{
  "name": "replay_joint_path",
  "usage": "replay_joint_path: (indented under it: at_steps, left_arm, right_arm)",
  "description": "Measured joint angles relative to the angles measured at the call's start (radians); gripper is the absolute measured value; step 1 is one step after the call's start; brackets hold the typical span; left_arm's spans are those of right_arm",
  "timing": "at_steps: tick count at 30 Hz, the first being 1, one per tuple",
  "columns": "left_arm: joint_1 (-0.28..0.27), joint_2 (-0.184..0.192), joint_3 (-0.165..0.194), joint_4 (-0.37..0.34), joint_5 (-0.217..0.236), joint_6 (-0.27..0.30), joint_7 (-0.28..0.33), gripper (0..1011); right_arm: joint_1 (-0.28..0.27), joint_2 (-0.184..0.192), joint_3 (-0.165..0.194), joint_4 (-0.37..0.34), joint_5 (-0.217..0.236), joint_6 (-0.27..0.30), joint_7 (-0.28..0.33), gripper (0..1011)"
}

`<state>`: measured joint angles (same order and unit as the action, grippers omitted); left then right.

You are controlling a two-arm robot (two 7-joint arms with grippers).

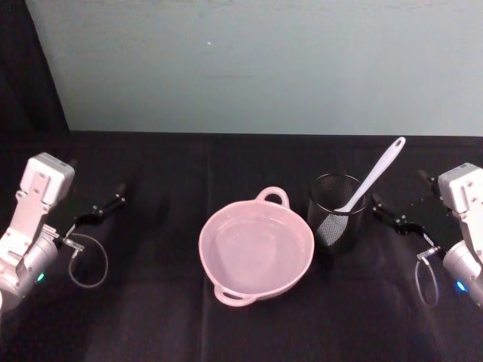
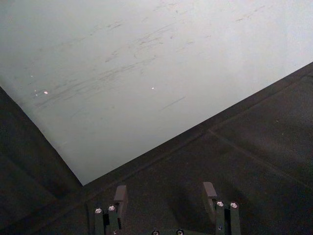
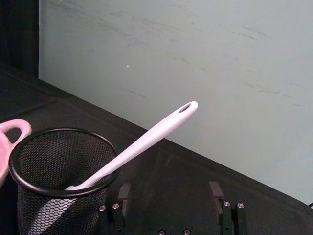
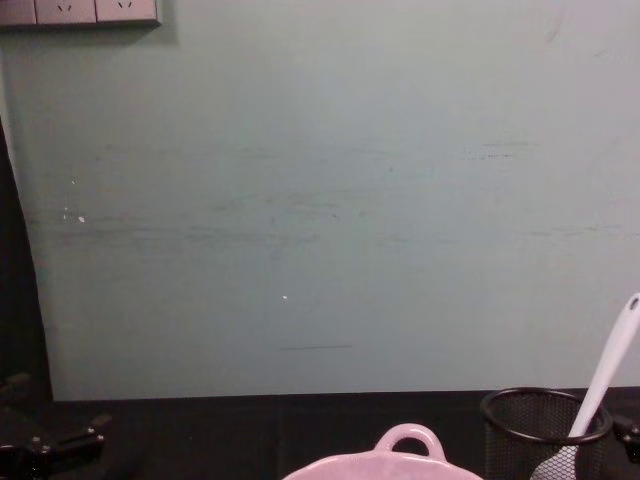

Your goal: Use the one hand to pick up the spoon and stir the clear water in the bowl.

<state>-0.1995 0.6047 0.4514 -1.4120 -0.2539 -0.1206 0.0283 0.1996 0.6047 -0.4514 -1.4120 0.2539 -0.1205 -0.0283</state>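
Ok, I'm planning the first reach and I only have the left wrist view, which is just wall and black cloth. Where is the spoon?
Observer: The spoon stands in a black mesh cup, with its handle leaning up toward the robot's right.
Operator: And the bowl?
Observer: The pink bowl sits mid-table, next to the cup on the cup's left. I can't tell whether they touch.
Operator: Which arm is closer to the spoon?
Observer: The right pincer is open and sits close by on the cup's right. The left pincer is open too, but it is far over at the table's left.
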Motion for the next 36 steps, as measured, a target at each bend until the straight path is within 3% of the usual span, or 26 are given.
replay_joint_path:
  at_steps: [36]
  left_arm:
    - [0.0,0.0,0.0,0.0,0.0,0.0,0.0,1005]
  right_arm:
    - [0.0,0.0,0.0,0.0,0.0,0.0,0.0,1003]
